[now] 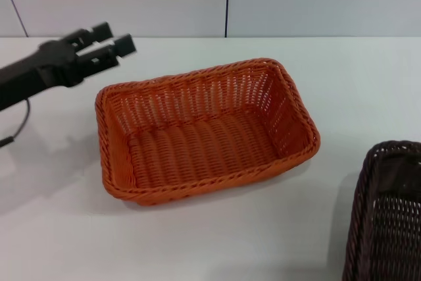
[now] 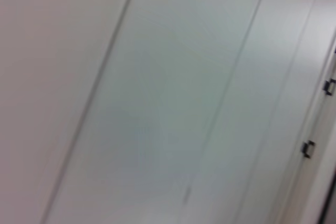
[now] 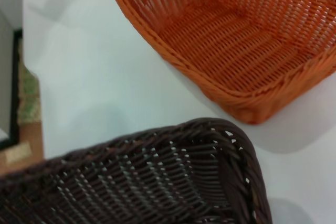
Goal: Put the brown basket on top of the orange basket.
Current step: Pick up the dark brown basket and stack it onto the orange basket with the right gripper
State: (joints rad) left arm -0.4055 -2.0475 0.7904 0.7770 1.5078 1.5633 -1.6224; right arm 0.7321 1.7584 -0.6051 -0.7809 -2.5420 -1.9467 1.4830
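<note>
**A:** ok so what's going on here? Far left, the left gripper [image 1: 108, 39] hangs above the table [image 1: 59, 228], off the orange basket's [image 1: 204, 133] left rear corner. Touching nothing. Fingers look wide open with nothing between them, though I wouldn't swear to it. Its wrist cam only gets wall panels.

**B:** yeah, that arm looks idle to me. The orange basket sits mid-table, upright, empty. Brown basket [image 1: 388, 215] is at the right edge of the head view, half cut off, well apart from the orange one.

**A:** and the right gripper?

**B:** can't see it anywhere, so can't tell if it's spread or clamped. The right wrist cam looks right down on the brown basket's rim [image 3: 173, 177], with the orange basket [image 3: 236, 40] beyond, so my guess is that arm is at the brown basket, at the grab-it stage.

**A:** so stacking isn't done.

**B:** nope. Next move needs a firm grip on the brown rim, a lift clear of the orange rim, carry it left, line up the long sides, and lower it level.
</note>
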